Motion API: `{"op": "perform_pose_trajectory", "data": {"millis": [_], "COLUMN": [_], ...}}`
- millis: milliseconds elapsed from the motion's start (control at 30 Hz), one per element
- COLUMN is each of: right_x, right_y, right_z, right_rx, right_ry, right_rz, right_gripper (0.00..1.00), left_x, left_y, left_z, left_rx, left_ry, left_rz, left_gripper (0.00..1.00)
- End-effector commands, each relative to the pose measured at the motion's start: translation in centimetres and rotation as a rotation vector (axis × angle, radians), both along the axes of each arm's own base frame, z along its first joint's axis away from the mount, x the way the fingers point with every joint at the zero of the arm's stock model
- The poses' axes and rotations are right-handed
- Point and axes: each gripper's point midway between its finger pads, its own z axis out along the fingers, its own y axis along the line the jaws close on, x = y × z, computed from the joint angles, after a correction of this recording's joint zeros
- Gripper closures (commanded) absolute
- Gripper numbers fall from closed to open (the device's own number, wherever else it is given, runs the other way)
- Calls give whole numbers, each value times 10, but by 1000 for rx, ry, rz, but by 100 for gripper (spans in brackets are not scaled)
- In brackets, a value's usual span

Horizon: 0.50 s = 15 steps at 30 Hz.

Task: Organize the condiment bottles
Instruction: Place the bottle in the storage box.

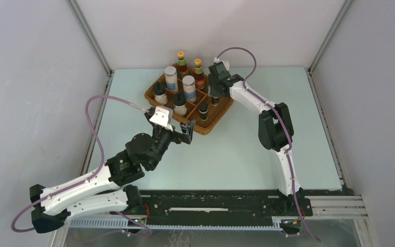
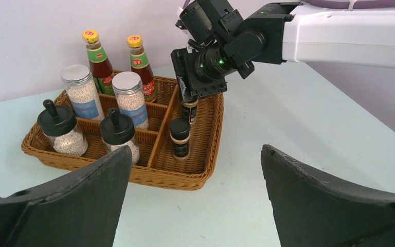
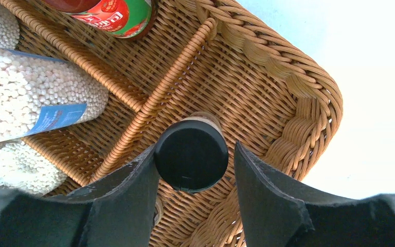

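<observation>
All the condiment bottles stand in the wicker tray (image 1: 217,120). Two red-brown sauce bottles (image 1: 181,63) are at the back, two silver-lidded jars (image 1: 189,87) in front of them, and two black-capped shakers (image 1: 179,103) at the near left. One tiny vial (image 1: 203,110) stands in the right compartment. My right gripper (image 3: 194,149) straddles the other vial (image 3: 191,155) there. Its left finger touches the cap, a gap shows on the right, so it is open. My left gripper (image 2: 195,170) hangs open and empty over the table before the tray.
The tray's woven dividers (image 3: 149,105) and rim (image 3: 308,98) closely surround the right gripper. Grey walls enclose the table on the left, back and right. The left arm (image 1: 139,149) stretches across the near left of the table.
</observation>
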Motion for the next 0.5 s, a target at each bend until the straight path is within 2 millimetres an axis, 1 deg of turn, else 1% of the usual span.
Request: {"op": "perform_pose_trajectory", "data": {"millis": [0,267,467], "right_x": [0,-1,0], "right_y": [-1,-1,0], "right_z": [24,25,33], "right_rx": [21,21,26], "right_ry": [-38,-41,-59], "right_rz": [-11,-6,9], "right_gripper": [38,36,26], "left_x": [-1,-1,0], "left_y": [0,0,0], "left_z": [0,0,0], "left_rx": [-35,-34,-32], "left_ry": [-4,-4,-4], "left_rz": [-3,-5,-2], "left_gripper": [0,0,0]}}
